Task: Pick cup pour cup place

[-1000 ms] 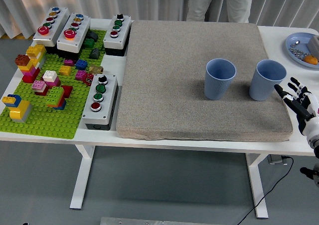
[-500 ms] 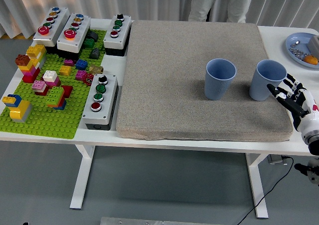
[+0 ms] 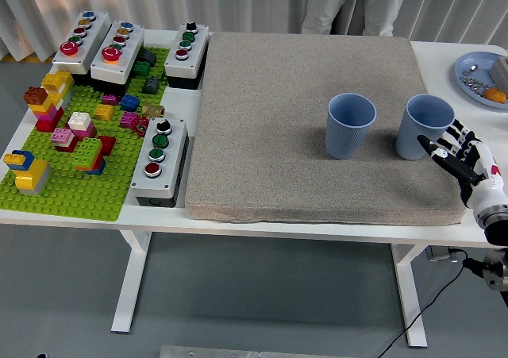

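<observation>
Robot hand (image 3: pixel 460 155) partly covers right cup's (image 3: pixel 424 126) lower side.

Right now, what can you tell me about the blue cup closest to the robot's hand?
The right blue cup is light blue with fine ribs down its sides, probably plastic. It stands upright and open on the grey mat, near the mat's right edge, apart from the other blue cup. What is inside cannot be seen. The robot's right hand, fingers spread, is right beside its lower right side; contact cannot be told.

right hand (image 3: pixel 464 156): black jointed fingers, black tips | back: white shell, small red mark | wrist: silver-grey cuff | person (image 3: pixel 349 5): wore light trousers
</observation>
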Action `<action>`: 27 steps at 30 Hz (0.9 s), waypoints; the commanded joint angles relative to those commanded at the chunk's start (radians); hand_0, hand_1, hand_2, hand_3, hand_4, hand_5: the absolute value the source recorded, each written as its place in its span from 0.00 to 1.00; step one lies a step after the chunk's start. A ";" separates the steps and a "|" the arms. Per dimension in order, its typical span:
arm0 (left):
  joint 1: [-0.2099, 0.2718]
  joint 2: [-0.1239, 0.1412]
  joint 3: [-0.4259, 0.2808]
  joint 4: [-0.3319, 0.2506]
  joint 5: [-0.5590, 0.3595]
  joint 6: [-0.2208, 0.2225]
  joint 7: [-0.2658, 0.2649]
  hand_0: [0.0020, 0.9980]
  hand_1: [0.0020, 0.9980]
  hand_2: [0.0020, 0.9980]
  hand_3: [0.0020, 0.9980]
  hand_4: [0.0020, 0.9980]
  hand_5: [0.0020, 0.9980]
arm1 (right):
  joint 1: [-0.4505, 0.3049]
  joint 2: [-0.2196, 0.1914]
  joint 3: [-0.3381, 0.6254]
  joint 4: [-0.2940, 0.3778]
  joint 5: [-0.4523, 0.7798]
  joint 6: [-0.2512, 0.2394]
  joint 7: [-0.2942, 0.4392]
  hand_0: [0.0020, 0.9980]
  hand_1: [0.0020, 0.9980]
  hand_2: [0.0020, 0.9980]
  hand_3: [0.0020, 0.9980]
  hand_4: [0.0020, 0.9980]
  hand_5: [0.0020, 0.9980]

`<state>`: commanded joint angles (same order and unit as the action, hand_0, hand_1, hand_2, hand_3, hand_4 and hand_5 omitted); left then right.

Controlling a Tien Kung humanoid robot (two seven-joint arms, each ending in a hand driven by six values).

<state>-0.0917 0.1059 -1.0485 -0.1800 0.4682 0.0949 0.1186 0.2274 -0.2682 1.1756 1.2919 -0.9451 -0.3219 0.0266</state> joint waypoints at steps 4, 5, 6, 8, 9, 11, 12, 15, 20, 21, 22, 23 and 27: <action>0.000 0.000 0.001 0.000 -0.001 0.000 0.000 0.69 0.68 0.74 0.67 0.47 0.98 | 0.003 0.003 0.003 -0.005 0.000 0.002 0.000 0.90 0.83 0.95 0.92 0.92 0.51; 0.000 0.000 0.001 0.000 -0.002 0.000 -0.001 0.69 0.68 0.74 0.67 0.47 0.98 | 0.002 0.003 0.005 -0.007 0.001 0.003 0.000 0.90 0.83 0.95 0.92 0.92 0.51; 0.000 -0.001 0.002 0.000 -0.002 0.000 -0.001 0.69 0.68 0.74 0.67 0.47 0.98 | 0.002 0.003 0.005 -0.008 0.002 0.003 0.000 0.90 0.83 0.95 0.92 0.92 0.51; 0.000 0.000 0.002 0.000 -0.003 0.000 -0.001 0.69 0.68 0.74 0.67 0.47 0.98 | 0.002 0.003 0.008 -0.012 0.001 0.003 0.000 0.90 0.83 0.95 0.92 0.92 0.51; 0.000 0.000 0.003 0.000 -0.003 0.000 0.000 0.69 0.68 0.74 0.67 0.47 0.98 | 0.002 0.004 0.008 -0.014 0.001 0.003 0.000 0.90 0.83 0.95 0.92 0.92 0.51; 0.001 0.000 0.004 0.000 -0.003 0.000 0.000 0.69 0.68 0.74 0.67 0.47 0.98 | 0.004 0.006 0.008 -0.022 0.000 0.004 0.002 0.90 0.83 0.95 0.92 0.92 0.50; 0.001 0.000 0.004 0.000 -0.003 0.000 0.000 0.69 0.68 0.74 0.67 0.47 0.98 | 0.005 0.007 0.008 -0.026 -0.001 0.005 0.002 0.90 0.83 0.95 0.92 0.92 0.50; 0.003 -0.001 0.006 0.000 -0.004 -0.001 0.000 0.69 0.68 0.74 0.67 0.47 0.98 | 0.008 0.011 0.012 -0.037 -0.006 0.007 0.002 0.90 0.83 0.95 0.92 0.92 0.50; 0.003 -0.001 0.009 0.000 -0.007 -0.001 -0.001 0.69 0.68 0.74 0.67 0.47 0.98 | 0.007 0.011 0.024 -0.042 -0.012 0.008 0.001 0.90 0.83 0.95 0.92 0.92 0.50; 0.003 -0.001 0.009 0.000 -0.007 -0.001 -0.001 0.69 0.68 0.74 0.67 0.47 0.98 | 0.007 0.011 0.025 -0.042 -0.012 0.008 0.001 0.90 0.83 0.95 0.92 0.92 0.50; 0.003 -0.001 0.009 0.000 -0.006 -0.001 -0.001 0.69 0.68 0.74 0.67 0.47 0.98 | 0.008 0.011 0.027 -0.043 -0.012 0.008 0.001 0.90 0.83 0.95 0.92 0.91 0.50; 0.003 -0.001 0.009 0.000 -0.007 -0.001 -0.001 0.69 0.68 0.74 0.67 0.47 0.98 | 0.008 0.011 0.028 -0.044 -0.012 0.008 0.001 0.90 0.83 0.95 0.92 0.91 0.50; 0.003 -0.001 0.011 0.000 -0.008 -0.001 -0.001 0.69 0.68 0.74 0.67 0.47 0.98 | 0.009 0.012 0.032 -0.048 -0.013 0.009 0.001 0.90 0.83 0.95 0.92 0.91 0.50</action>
<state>-0.0882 0.1048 -1.0377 -0.1800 0.4603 0.0935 0.1174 0.2366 -0.2559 1.2076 1.2436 -0.9579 -0.3128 0.0279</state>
